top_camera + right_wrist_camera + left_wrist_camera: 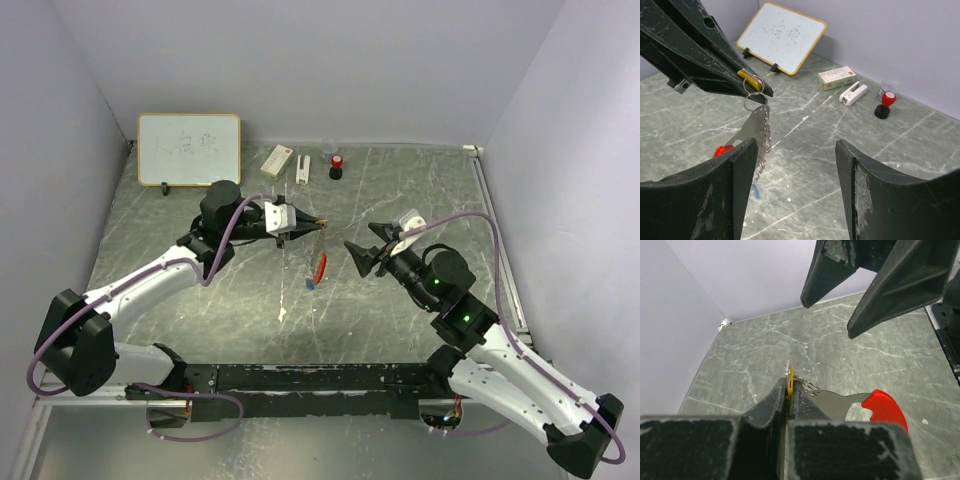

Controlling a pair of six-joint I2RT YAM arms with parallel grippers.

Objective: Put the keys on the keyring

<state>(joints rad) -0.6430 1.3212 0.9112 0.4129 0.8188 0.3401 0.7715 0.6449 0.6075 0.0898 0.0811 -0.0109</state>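
Observation:
My left gripper (318,222) (788,382) is shut on the tan-gold key (789,383) (750,79), held above the table. A small ring (754,84) passes through that key. The keyring (320,266) hangs from the ring: a flat metal plate (751,127), a beaded chain (765,140) and a red tag (885,410). The blue key (310,284) (756,190) dangles at the chain's lower end. My right gripper (362,243) (795,170) stands open just right of the hanging keyring, with nothing between its fingers.
At the back of the table stand a small whiteboard (188,148), a white box (277,159), a white stapler-like piece (303,168) and a red-and-black cylinder (336,166). Pale lavender walls close in the left, right and back sides.

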